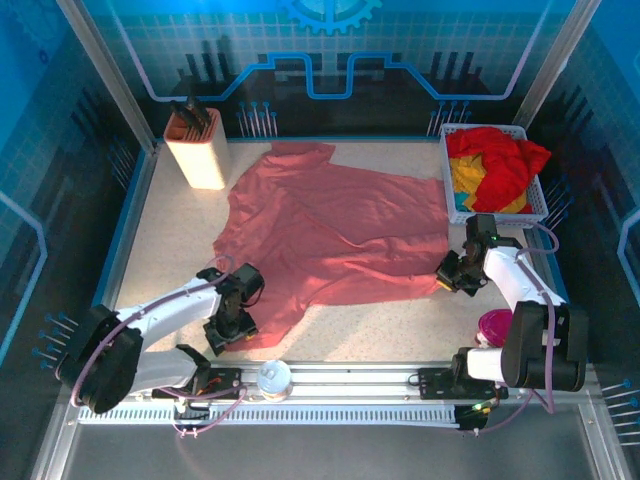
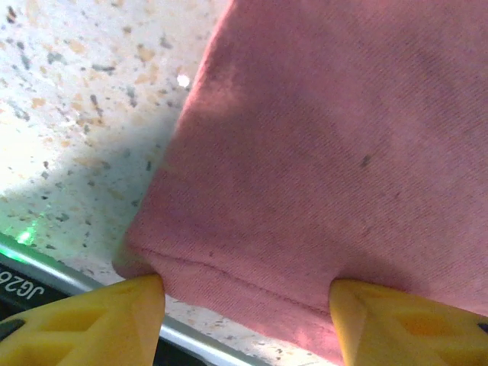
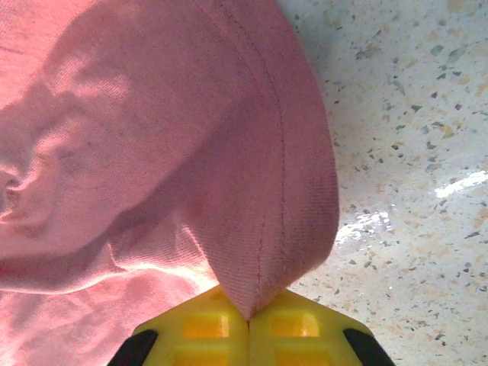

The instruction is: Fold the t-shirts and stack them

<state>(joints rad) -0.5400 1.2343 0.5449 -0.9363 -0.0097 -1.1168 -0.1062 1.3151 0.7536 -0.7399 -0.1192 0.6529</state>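
Pinching the pink shirt (image 1: 330,230) hem, your right jaws are clenched; left jaws gape astride its near corner. Shirt lies spread on the counter (image 1: 175,235). Lift before left closes and it drags, bunching.

table (image 1: 170,250): pale speckled stone-look top, blue border | back wall (image 1: 420,40): dark blue, grid and circuit lines, gear emblem (image 1: 330,12) at centre | left wall (image 1: 45,150), right wall (image 1: 612,130): same pattern | near edge: silver rail (image 1: 350,385) | light: blue cast, glare on tabletop
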